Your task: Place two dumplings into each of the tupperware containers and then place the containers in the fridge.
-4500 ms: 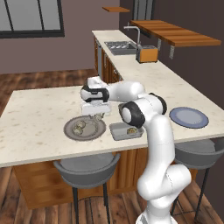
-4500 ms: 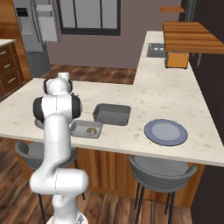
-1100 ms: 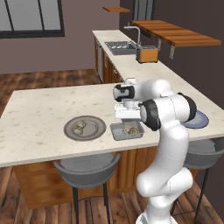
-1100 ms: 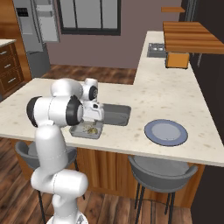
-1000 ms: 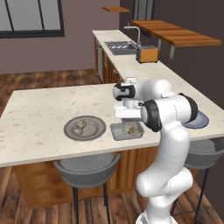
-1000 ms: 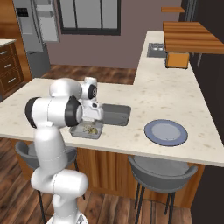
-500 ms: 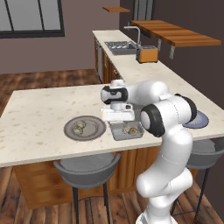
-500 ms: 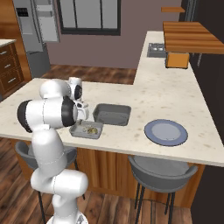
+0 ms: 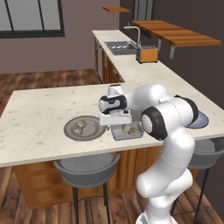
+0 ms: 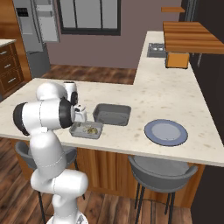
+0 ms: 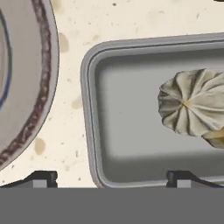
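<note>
Below the wide-open, empty gripper (image 11: 111, 178) sits the smaller tupperware container (image 11: 131, 131); its pleated dumpling (image 11: 194, 107) looks soft and light, so pinch gently across the middle.

- Illumination: even, moderately bright, diffuse; no visible light source.
- Shadows: soft; a faint one lies inside the container (image 11: 131, 144) along its near wall.
- Glare: none on the counter (image 9: 39, 113).
- Sharpness: base views slightly soft; hand view crisp, undistorted.

Blue-grey plate (image 10: 166, 132) far from orange toaster (image 10: 177, 60)
</note>
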